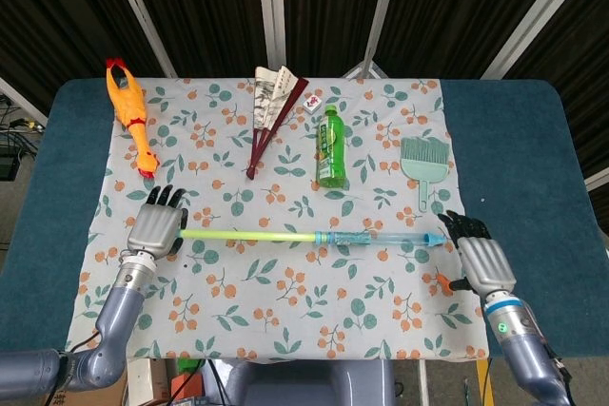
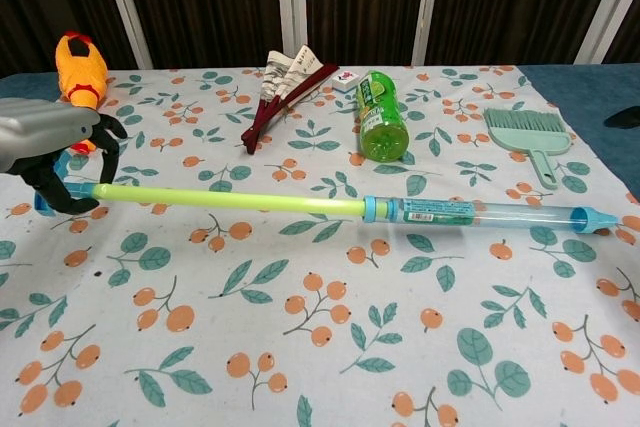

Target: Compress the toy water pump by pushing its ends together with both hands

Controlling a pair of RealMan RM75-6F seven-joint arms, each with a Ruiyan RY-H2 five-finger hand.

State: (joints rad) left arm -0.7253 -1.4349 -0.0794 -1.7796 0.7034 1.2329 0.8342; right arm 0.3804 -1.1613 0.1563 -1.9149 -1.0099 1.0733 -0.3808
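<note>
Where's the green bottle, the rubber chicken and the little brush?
green bottle (image 1: pixel 330 147), head view, on its label.
rubber chicken (image 1: pixel 128 109), head view, on its orange body.
little brush (image 2: pixel 528 130), chest view, on the green bristle head.
</note>
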